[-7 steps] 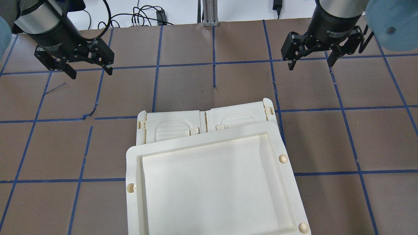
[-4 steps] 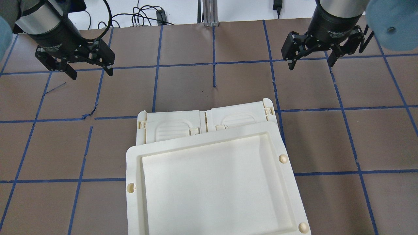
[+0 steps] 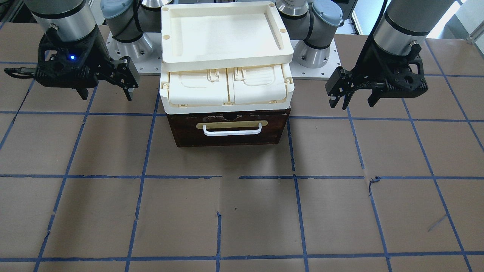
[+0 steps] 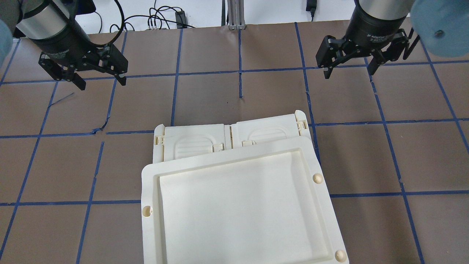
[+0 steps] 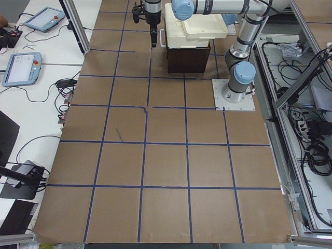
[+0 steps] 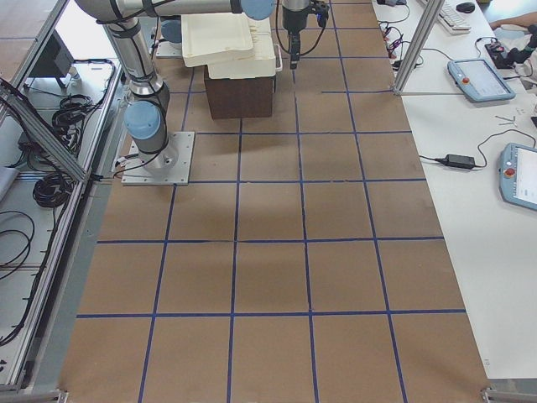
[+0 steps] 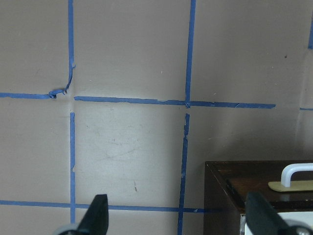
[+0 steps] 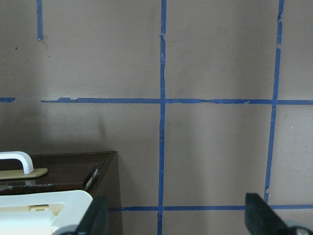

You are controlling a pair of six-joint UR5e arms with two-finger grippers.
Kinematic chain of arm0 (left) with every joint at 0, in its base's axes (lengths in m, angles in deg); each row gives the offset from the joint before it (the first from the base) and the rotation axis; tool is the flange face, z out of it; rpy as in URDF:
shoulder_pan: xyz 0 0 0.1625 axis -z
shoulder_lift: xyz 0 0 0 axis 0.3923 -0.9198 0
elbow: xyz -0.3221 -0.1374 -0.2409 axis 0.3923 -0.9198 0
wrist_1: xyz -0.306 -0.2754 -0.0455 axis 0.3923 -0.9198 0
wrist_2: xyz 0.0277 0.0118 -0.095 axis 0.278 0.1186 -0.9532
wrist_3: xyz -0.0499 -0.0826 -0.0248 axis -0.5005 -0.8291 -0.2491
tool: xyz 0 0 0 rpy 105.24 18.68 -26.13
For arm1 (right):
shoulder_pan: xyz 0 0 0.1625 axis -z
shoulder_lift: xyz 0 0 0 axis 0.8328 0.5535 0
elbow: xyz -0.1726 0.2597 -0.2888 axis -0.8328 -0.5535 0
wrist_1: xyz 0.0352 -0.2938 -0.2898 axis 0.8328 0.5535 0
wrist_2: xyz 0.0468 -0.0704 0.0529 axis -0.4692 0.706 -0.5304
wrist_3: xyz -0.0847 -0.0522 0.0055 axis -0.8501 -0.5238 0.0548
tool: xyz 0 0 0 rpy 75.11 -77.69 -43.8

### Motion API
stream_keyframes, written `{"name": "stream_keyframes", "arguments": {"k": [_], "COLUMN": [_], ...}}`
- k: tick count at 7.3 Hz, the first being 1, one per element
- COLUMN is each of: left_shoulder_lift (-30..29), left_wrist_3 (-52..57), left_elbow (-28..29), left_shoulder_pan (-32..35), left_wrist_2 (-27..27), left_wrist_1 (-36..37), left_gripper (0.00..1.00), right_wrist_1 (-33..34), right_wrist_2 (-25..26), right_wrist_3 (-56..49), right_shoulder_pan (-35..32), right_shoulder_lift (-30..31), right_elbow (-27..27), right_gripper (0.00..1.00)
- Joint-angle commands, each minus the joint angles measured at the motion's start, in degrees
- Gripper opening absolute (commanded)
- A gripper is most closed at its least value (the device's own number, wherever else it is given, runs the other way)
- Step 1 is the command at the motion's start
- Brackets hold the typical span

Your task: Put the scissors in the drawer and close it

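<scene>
The drawer (image 3: 230,129) is shut; its dark brown front with a brass plate and white bar handle faces away from me. The scissors are out of view. My left gripper (image 4: 102,83) is open and empty, hovering over the table beyond the drawer's left side; it also shows in the front view (image 3: 357,105). My right gripper (image 4: 348,74) is open and empty beyond the drawer's right side, also in the front view (image 3: 106,97). A corner of the drawer shows in the left wrist view (image 7: 254,188) and in the right wrist view (image 8: 63,171).
A cream plastic tray (image 4: 150,190) lies on a cream latched case (image 3: 227,92), both stacked on top of the drawer box. The brown table (image 3: 242,211) carries a blue tape grid. Cables (image 4: 161,18) lie beyond the table's far edge.
Both arms have stayed still. Both grippers stay open and the drawer and trays have not moved.
</scene>
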Motion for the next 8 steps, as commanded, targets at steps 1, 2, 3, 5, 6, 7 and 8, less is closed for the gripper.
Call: {"name": "stream_keyframes", "arguments": {"k": [1, 2, 3, 5, 6, 7, 8], "left_shoulder_lift": [0.03, 0.03, 0.03, 0.03, 0.21, 0.21, 0.21], "left_wrist_3": [0.02, 0.02, 0.02, 0.02, 0.28, 2.81, 3.36], "left_elbow": [0.02, 0.19, 0.46, 0.28, 0.11, 0.11, 0.11], "left_shoulder_pan": [-0.05, -0.4, -0.41, -0.23, -0.14, -0.05, -0.23], "left_wrist_2": [0.06, 0.5, 1.11, 0.94, 0.94, 1.12, 1.29], "left_wrist_1": [-0.03, -1.59, -3.0, -3.01, -3.19, -3.1, -3.01], "left_gripper": [1.0, 1.0, 1.0, 1.0, 1.0, 1.0, 1.0], "right_wrist_1": [0.0, 0.0, 0.0, 0.0, 0.0, 0.0, 0.0], "right_wrist_2": [0.01, 0.1, 0.1, 0.01, 0.01, 0.01, -0.08], "right_wrist_3": [0.0, 0.0, 0.0, 0.0, 0.0, 0.0, 0.0], "right_shoulder_pan": [0.03, 0.12, 0.12, 0.12, 0.21, 0.12, 0.12], "right_shoulder_lift": [0.0, 0.0, 0.0, 0.0, 0.0, 0.0, 0.0], "right_elbow": [0.0, 0.09, 0.0, 0.09, 0.09, 0.09, 0.0], "right_gripper": [1.0, 1.0, 1.0, 1.0, 1.0, 1.0, 1.0]}}
